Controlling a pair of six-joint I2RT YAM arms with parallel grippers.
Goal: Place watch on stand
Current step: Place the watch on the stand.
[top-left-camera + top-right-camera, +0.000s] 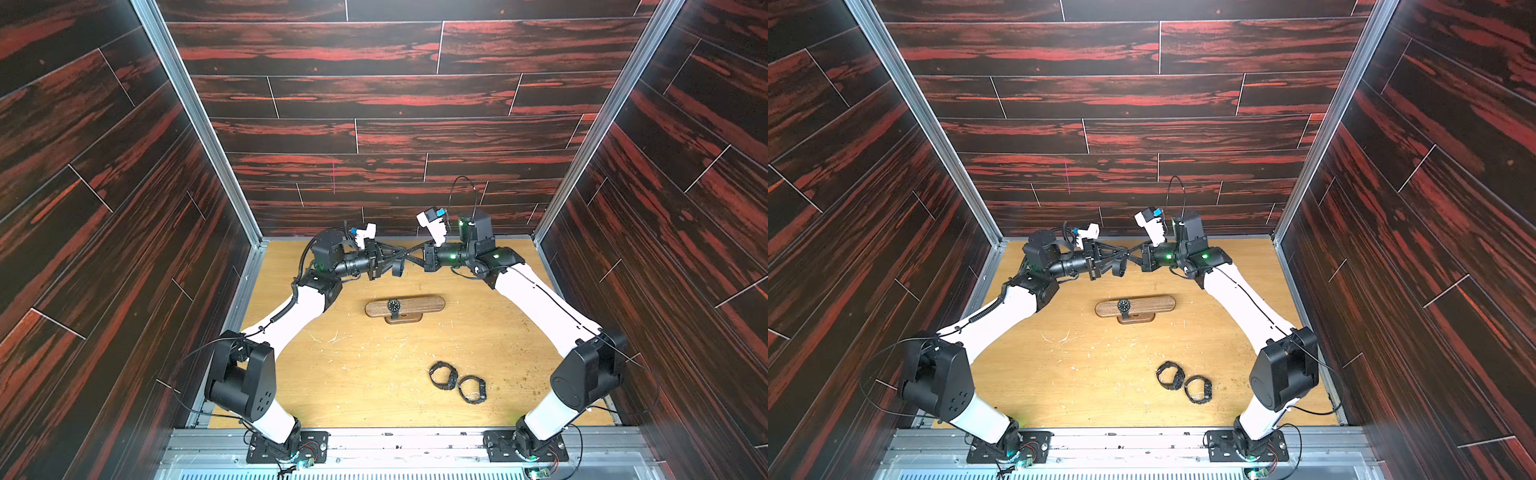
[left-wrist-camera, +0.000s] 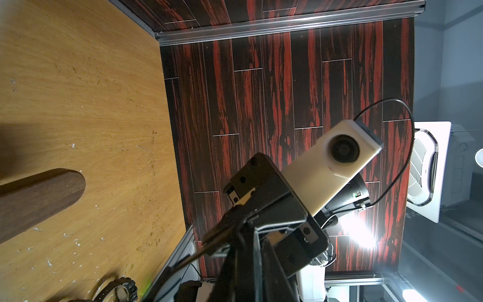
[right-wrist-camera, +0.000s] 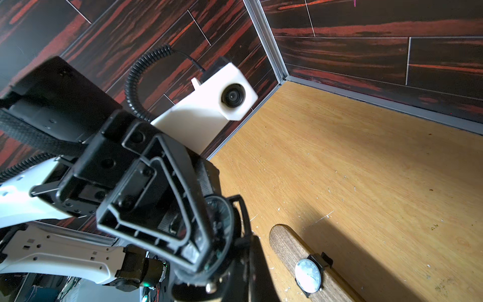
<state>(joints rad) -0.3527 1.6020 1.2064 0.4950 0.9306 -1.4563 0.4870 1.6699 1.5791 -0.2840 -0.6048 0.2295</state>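
We see both grippers, left (image 1: 402,254) and right (image 1: 409,252), closed on one black watch (image 1: 397,267) (raised at 12 o'clock of the stand (image 1: 405,306)).

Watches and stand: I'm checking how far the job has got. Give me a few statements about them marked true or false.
1. One watch is strapped around the stand. True.
2. The stand lies tipped over. False: its bar sits level on its base.
3. Two loose watches lie side by side on the table. True.
4. Both grippers rest on the table. False: the left gripper and right gripper meet in the air behind the stand, both closed on a fourth watch.
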